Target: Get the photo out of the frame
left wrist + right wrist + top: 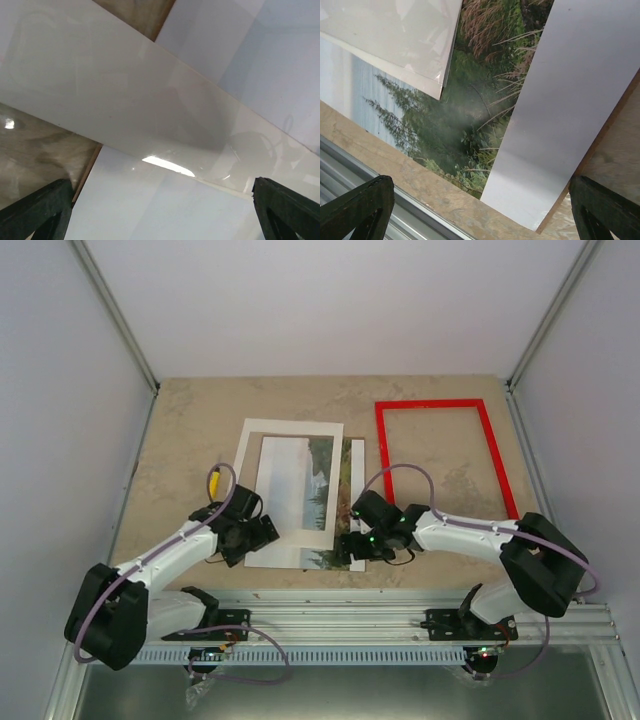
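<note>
The beige desk (190, 440) carries everything, with open surface left of the mat and between photo and frame. The left arm (165, 560) and right arm (470, 535) reach in from the near edge, wrists angled toward each other. The red frame (430, 403) lies flat at far right, desk showing through it. The white mat (295, 429) lies at centre over the photo (310, 485), which juts past its right and near edges. The left end effector (252, 536) hangs released over the mat's near-left corner. The right end effector (356, 540) gapes, holding nothing, over the photo's near-right corner, by the desk's near rim.
</note>
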`<state>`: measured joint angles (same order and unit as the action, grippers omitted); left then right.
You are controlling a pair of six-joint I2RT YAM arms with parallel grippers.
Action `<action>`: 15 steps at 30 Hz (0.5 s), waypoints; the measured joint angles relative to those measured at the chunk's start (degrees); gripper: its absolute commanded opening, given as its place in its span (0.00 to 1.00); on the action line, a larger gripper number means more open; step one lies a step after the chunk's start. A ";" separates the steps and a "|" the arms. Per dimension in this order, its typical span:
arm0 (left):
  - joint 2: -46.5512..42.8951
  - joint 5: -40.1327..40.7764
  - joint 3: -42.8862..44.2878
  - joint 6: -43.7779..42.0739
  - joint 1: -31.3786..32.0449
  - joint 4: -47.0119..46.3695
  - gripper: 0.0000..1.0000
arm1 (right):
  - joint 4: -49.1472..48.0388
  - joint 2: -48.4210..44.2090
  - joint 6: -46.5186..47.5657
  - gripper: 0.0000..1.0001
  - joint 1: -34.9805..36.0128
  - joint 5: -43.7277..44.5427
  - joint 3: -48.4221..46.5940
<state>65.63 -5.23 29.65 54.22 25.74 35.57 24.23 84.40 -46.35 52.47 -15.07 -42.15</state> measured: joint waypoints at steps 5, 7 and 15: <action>0.35 0.17 0.15 1.42 3.65 -0.68 1.00 | 1.75 0.00 0.17 0.96 -1.64 0.57 -0.46; 0.55 0.31 0.28 1.99 4.52 -0.76 1.00 | 2.43 0.02 0.31 0.95 -1.97 0.61 -0.81; 1.03 -2.40 0.39 4.68 7.80 -3.45 1.00 | 3.48 1.79 1.86 0.95 -2.29 0.48 -4.98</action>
<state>66.65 -7.64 30.04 58.89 33.54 32.12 27.70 86.19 -44.49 50.17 -14.59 -47.13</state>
